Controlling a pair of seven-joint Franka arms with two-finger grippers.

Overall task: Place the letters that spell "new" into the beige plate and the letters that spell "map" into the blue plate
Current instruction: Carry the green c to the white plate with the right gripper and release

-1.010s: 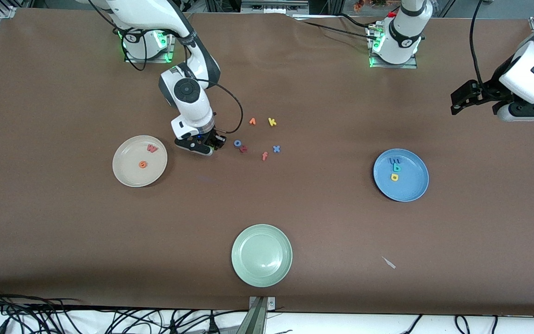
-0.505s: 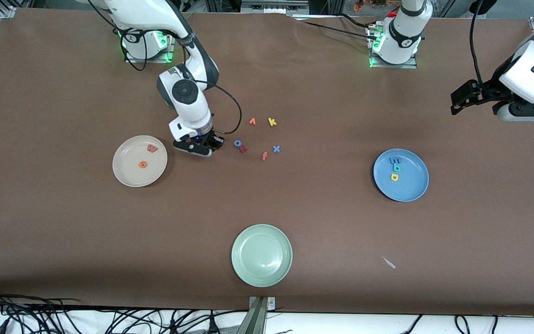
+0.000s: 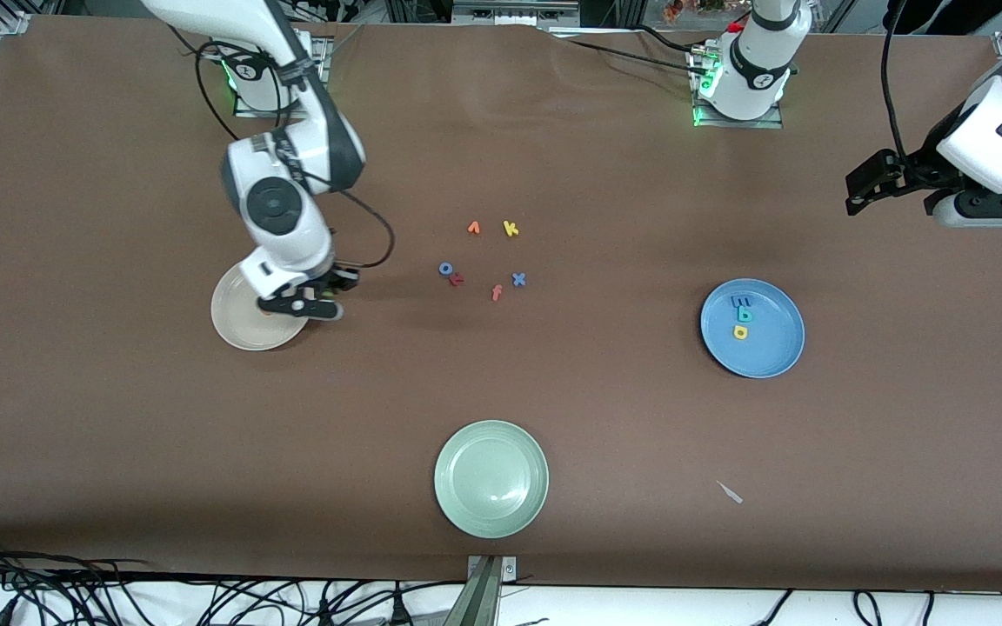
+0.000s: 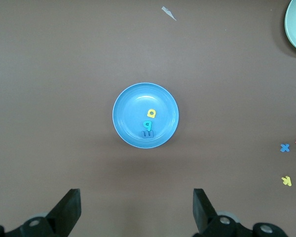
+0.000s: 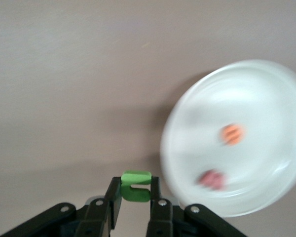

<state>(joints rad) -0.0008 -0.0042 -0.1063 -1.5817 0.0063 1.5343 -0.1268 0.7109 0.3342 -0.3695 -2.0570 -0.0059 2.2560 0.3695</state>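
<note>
Carried from the loose letters – right gripper [image 5: 134,197] pinches green n [image 5: 136,186] beside beige plate [image 5: 266,197].

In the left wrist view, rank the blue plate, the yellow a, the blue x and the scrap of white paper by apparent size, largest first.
1. blue plate, by far the largest.
2. scrap of white paper, a thin sliver, slightly longer than the letters.
3. yellow a and blue x: alike, unranked.

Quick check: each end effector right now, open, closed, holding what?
Left end effector: open, empty, above the blue plate.
Right end effector: closed on the green n, by the beige plate's edge.
</note>
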